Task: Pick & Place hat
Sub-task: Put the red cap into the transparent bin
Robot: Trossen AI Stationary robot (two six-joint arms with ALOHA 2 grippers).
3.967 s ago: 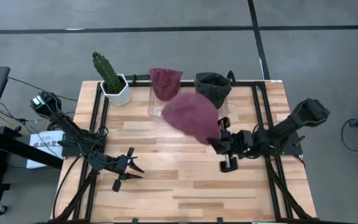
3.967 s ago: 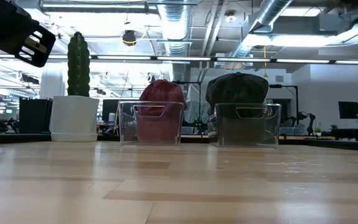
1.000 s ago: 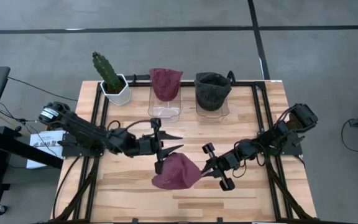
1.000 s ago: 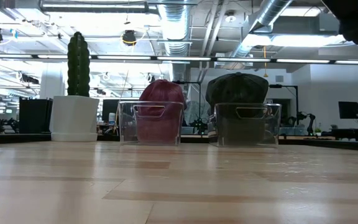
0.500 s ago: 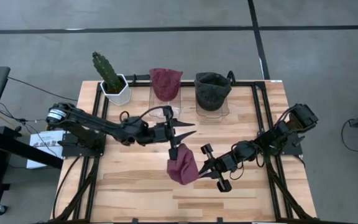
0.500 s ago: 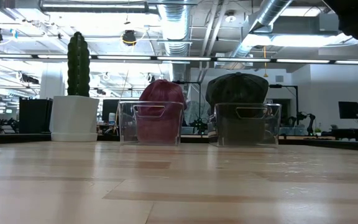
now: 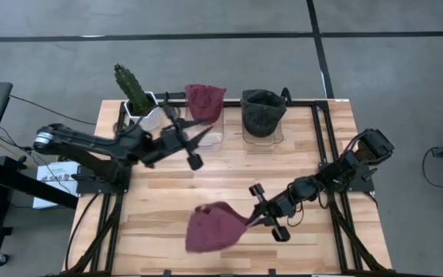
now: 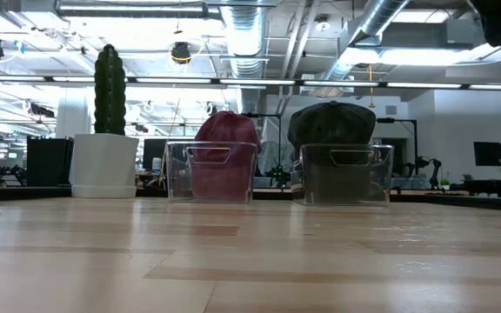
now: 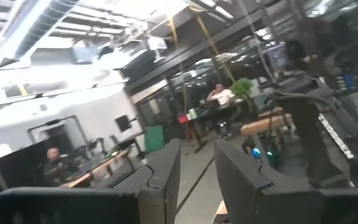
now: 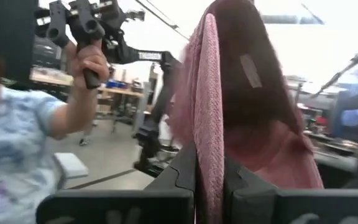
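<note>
Right gripper [image 7: 251, 219] clamping shut on the edge of the soft maroon knit hat [image 7: 210, 228], lifting it clear of the light wooden slatted table [image 7: 168, 208] near the front middle; in the right wrist view, pinching a fold of the same cloth [image 10: 229, 112] between the two dark fingers [image 10: 182, 165]. Hanging loose toward the left of that gripper, touching nothing else. Standing along the far edge: a clear plastic bin holding a second maroon hat [image 7: 204, 103] and, beside it, a clear plastic bin holding a dark grey-green hat [image 7: 262, 111]; showing side by side in the low view as well [image 8: 223, 165] [image 8: 336, 161]. Sitting at the far left corner, a tall green cactus in a white faceted pot [image 7: 138, 98]. Reaching across toward the maroon bin, left gripper [image 7: 198, 138] hanging in the air with fingers [image 9: 166, 177] parted and nothing between them. Appearing beyond the table in the right wrist view, a person's raised hand [image 10: 86, 68] gripping a dark handle.
</note>
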